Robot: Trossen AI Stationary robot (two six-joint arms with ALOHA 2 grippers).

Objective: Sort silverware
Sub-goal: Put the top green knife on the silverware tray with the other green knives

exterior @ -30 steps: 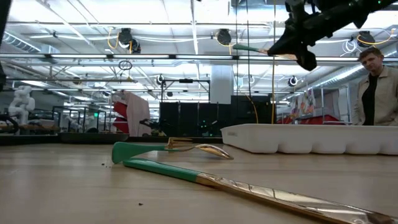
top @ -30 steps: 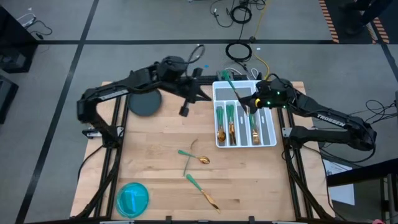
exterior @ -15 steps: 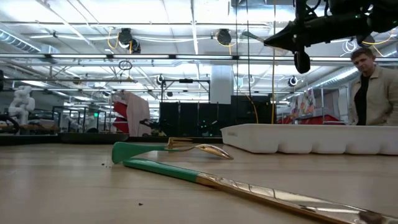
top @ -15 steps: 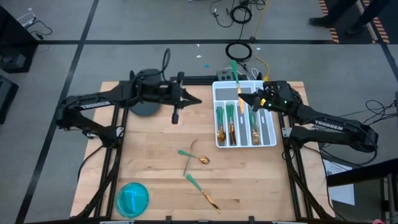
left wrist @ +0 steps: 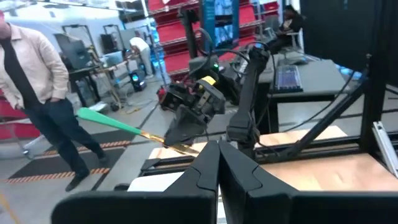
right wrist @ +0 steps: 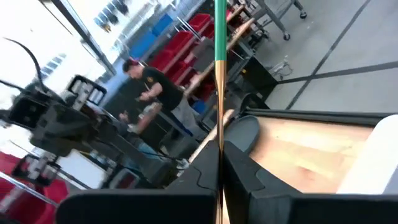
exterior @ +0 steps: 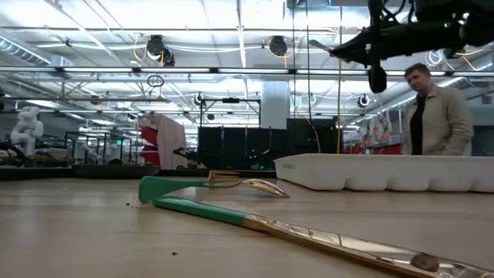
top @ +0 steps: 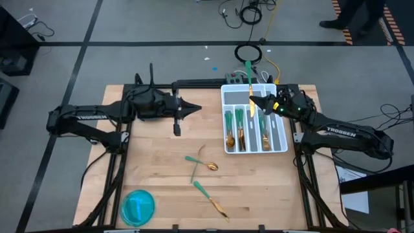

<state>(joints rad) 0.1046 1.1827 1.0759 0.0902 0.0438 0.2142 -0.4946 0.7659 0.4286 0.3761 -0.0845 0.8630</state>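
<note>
- The light wooden table (top: pixel 162 139) carries a white plastic compartment tray (top: pixel 279 141) at the right back, with sorted gold-and-teal silverware (top: pixel 239 126) inside.
- The left gripper (top: pixel 194 109) hovers over the table's back middle, fingers closed on nothing.
- The right gripper (top: pixel 254 101), above the tray, is clamped on a teal-handled gold utensil (top: pixel 248 81).
- A spoon (top: pixel 199 162) and a knife (top: pixel 210 199) lie loose on the table's front.

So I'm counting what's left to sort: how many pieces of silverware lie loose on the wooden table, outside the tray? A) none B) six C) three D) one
C: three lie on the table: two crossed pieces and a third piece nearer the front edge.
</note>
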